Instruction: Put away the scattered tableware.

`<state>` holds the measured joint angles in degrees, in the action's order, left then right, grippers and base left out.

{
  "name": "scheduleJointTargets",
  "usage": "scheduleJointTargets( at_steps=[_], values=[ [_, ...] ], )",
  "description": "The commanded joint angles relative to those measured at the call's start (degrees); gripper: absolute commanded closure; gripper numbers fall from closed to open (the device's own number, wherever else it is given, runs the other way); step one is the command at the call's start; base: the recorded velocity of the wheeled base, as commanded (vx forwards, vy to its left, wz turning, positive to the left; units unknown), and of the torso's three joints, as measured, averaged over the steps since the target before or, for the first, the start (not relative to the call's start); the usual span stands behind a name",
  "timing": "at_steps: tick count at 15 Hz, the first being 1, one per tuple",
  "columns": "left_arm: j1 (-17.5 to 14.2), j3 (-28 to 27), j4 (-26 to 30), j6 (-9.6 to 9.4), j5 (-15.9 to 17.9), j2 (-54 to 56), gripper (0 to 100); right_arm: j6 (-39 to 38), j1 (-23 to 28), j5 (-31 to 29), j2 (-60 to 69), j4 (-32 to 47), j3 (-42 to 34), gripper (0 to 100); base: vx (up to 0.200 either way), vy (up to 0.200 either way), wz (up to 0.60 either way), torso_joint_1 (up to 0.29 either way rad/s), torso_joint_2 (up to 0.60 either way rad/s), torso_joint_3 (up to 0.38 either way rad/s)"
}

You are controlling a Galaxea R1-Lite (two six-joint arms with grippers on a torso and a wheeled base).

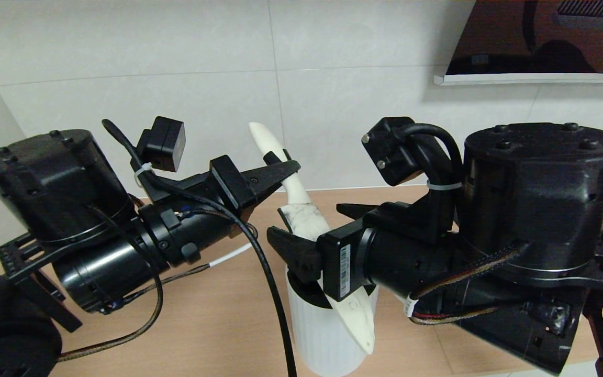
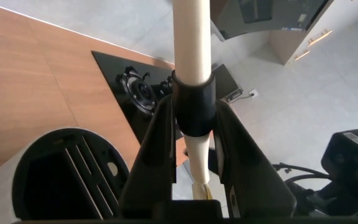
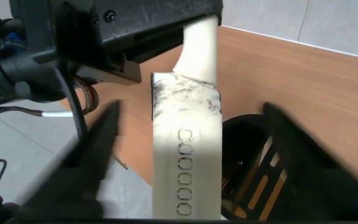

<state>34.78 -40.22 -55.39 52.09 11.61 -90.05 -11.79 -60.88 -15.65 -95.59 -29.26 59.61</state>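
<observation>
A white knife (image 1: 301, 212) with a cream handle hangs tilted, blade down, over a white ribbed utensil holder (image 1: 322, 335). My left gripper (image 1: 279, 168) is shut on the handle. The left wrist view shows this grip (image 2: 194, 115), the handle (image 2: 191, 43) rising above it and the holder's dark mouth (image 2: 67, 174) below. My right gripper (image 1: 320, 230) is open, its fingers standing on either side of the blade without touching it. Seen from the right wrist, the blade (image 3: 185, 155) lies between the blurred fingers (image 3: 98, 155) and above the holder (image 3: 260, 180). The blade tip (image 1: 367, 337) hangs outside the holder's front.
The holder stands on a wooden counter (image 1: 202, 314) against a tiled wall (image 1: 333, 78). A dark range hood (image 1: 537, 42) hangs at the upper right. A black gas hob (image 2: 135, 93) is set into the counter nearby.
</observation>
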Motion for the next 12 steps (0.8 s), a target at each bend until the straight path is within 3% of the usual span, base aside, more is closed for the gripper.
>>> scheduleJointTargets(
  at_steps=[1, 4, 8, 10, 11, 12],
  values=[
    [0.0, 0.0, -0.1, 0.03, 0.0, 0.3, 100, 0.0, 0.0, 0.0, 0.0, 0.1, -0.1, 0, 0.000, 0.000, 0.00, 0.000, 0.00, 0.000],
    [0.0, 0.0, -0.1, -0.06, -0.2, 0.3, 100, 0.0, 0.0, 0.0, 0.1, 0.1, -0.1, 0, 0.000, 0.000, 0.00, 0.000, 0.00, 0.000],
    [0.1, -1.5, -2.2, -0.15, -3.9, 1.1, 100, 0.2, 3.2, -0.2, 2.7, 0.1, 0.1, 0, 0.000, 0.000, 0.00, 0.000, 0.00, 0.000],
    [0.1, -2.9, -1.4, -1.38, -5.3, 1.5, 100, 0.3, 5.3, -0.2, 4.7, 0.5, 0.0, 0, 0.000, 0.000, 0.00, 0.000, 0.00, 0.000],
    [0.1, -5.0, 2.0, -3.93, -9.0, 1.5, 100, 0.5, 7.2, -0.1, 6.9, 0.5, -1.6, 0, 0.000, 0.000, 0.00, 0.000, 0.00, 0.000],
    [0.1, -6.9, 4.5, -4.98, -10.9, 1.5, 100, 0.5, 8.5, 0.1, 8.0, 0.5, -2.1, 0, 0.000, 0.000, 0.00, 0.000, 0.00, 0.000]
  ],
)
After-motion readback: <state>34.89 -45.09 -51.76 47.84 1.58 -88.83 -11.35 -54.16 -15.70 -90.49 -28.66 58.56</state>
